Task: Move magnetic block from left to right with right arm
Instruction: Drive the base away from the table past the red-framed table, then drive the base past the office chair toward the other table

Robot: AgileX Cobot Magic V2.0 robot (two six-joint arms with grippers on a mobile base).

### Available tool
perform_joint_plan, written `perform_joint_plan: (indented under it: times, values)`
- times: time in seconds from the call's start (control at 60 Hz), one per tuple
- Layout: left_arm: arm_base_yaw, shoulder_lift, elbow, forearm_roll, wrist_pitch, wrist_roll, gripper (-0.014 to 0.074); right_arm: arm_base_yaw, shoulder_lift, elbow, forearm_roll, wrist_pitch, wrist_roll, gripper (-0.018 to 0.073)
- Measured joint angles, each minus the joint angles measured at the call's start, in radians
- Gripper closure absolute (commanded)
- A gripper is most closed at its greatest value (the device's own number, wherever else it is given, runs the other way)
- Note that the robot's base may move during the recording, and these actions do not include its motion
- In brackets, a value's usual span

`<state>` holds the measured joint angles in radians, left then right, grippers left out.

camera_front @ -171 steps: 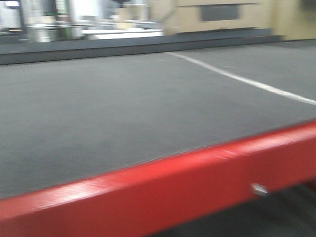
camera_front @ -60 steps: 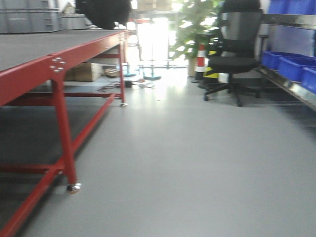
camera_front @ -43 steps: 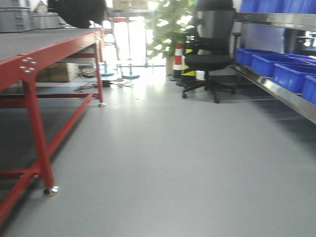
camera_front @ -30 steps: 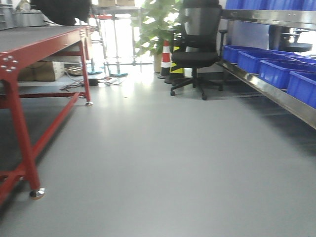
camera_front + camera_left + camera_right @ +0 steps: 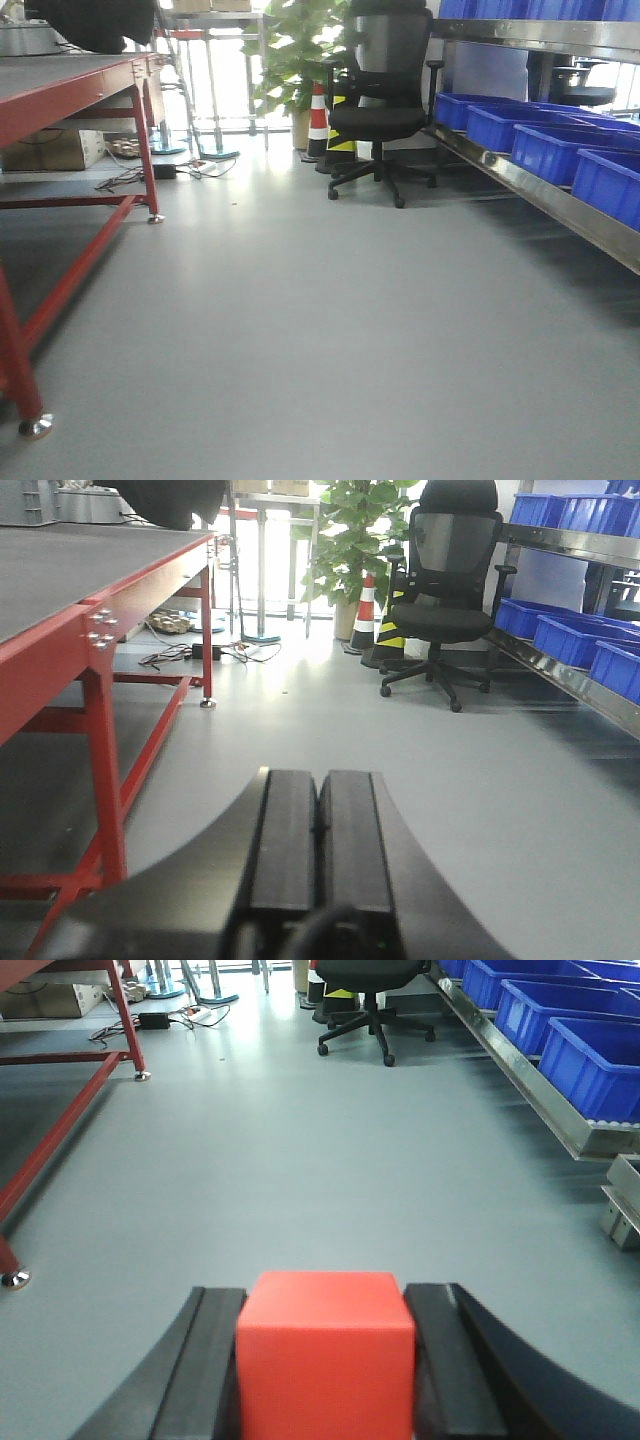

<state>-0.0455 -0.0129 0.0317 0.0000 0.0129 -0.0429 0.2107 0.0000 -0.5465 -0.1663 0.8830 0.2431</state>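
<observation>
In the right wrist view the magnetic block, a plain bright-red cube, fills the bottom centre. My right gripper is shut on it, one black finger pressed against each side, held in the air above the grey floor. In the left wrist view my left gripper is shut with nothing in it, its two black fingers pressed together and pointing out over the floor. Neither gripper nor the block shows in the front view.
A red-framed table with a dark top stands at the left, its leg and caster near. A black office chair, a traffic cone and a plant stand ahead. Blue bins on a steel shelf line the right.
The front view has swung from the tabletop to the open floor; the table has slid off to the left and the chair and blue bins have come into view.
</observation>
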Motion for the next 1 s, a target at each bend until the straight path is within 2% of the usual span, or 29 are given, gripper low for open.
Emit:
perform_joint_plan:
  times: [0.999]
  values:
    - [-0.003,0.0,0.0,0.0,0.0,0.0,0.0713,0.0,0.0,0.0,-0.001,0.0,0.0,0.0397]
